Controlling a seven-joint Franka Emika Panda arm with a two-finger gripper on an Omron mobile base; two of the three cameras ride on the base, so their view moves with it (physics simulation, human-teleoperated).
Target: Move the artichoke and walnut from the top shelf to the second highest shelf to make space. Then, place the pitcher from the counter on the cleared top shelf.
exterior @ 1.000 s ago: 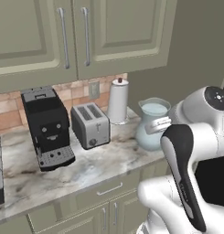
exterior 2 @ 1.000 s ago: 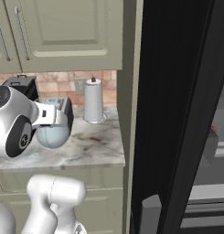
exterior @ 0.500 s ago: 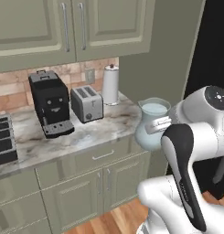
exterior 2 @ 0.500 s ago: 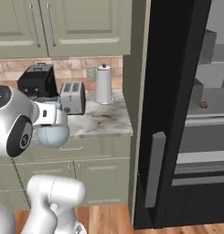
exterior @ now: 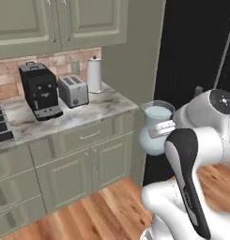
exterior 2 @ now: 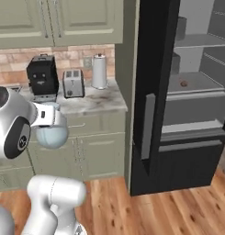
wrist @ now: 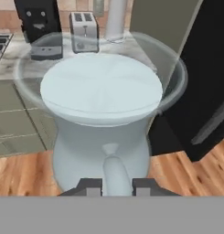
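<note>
My gripper [wrist: 117, 186] is shut on the side handle of the pale blue-grey pitcher [wrist: 102, 91]. I hold the pitcher [exterior: 154, 136] upright in the air above the wooden floor, off the right end of the marbled counter [exterior: 102, 105]. The right base view has the pitcher [exterior 2: 49, 133] close to my arm, left of the open fridge. Inside the fridge, the thin top shelf [exterior 2: 201, 40] lies above the thick-lipped second highest shelf [exterior 2: 196, 94]. The small brown walnut [exterior 2: 183, 84] rests on the second highest shelf. I cannot make out the artichoke.
The black fridge door [exterior 2: 153, 92] stands open between the counter and the shelves. On the counter stand a black coffee machine [exterior: 39, 89], a toaster [exterior: 73, 90] and a white paper-towel roll [exterior: 93, 74]. Wooden floor [exterior: 97, 206] spreads below.
The whole scene has shifted: the base has backed away from the counter and the open fridge has come into view. The pitcher stays in my grip.
</note>
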